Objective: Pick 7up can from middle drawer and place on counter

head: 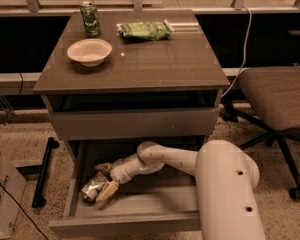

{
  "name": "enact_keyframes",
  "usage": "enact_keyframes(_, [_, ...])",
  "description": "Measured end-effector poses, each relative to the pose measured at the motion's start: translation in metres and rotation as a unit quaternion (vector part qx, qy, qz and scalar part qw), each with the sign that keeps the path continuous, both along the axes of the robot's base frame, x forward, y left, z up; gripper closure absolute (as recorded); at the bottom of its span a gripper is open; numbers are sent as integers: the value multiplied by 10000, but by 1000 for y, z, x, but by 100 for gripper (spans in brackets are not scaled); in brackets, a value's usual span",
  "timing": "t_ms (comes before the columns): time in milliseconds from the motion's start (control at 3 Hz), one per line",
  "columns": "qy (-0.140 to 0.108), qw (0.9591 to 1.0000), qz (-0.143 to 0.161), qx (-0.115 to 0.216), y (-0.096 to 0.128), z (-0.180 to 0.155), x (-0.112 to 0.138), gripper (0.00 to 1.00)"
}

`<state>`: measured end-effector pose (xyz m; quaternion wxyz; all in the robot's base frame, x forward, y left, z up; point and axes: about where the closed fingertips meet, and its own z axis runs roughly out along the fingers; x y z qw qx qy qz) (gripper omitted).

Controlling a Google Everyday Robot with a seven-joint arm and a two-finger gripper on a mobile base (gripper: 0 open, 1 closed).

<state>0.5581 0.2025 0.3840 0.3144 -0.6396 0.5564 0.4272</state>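
The 7up can (90, 188), pale with green markings, lies on its side at the left end of the open middle drawer (125, 222). My gripper (101, 180) reaches into the drawer from the right. It is open, one finger behind the can and one tan finger (108, 191) in front of it, so the can's right end sits between them. The counter (150, 64) is the glossy grey-brown cabinet top above.
On the counter stand a dark green can (91, 19), a white bowl (89, 51) and a green snack bag (142, 30). The shut upper drawer front (132, 124) overhangs the open drawer. An office chair (280, 96) stands right; a box (0, 199) stands left.
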Motion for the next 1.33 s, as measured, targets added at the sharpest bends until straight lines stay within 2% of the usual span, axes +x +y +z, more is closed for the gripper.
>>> enact_keyframes(667, [50, 9998, -87, -170, -17, -11, -1, 65])
enact_keyframes(1000, [-79, 9995, -235, -212, -33, 1, -6, 89])
enact_keyframes(1333, [14, 9992, -328, -219, -58, 29, -24, 100])
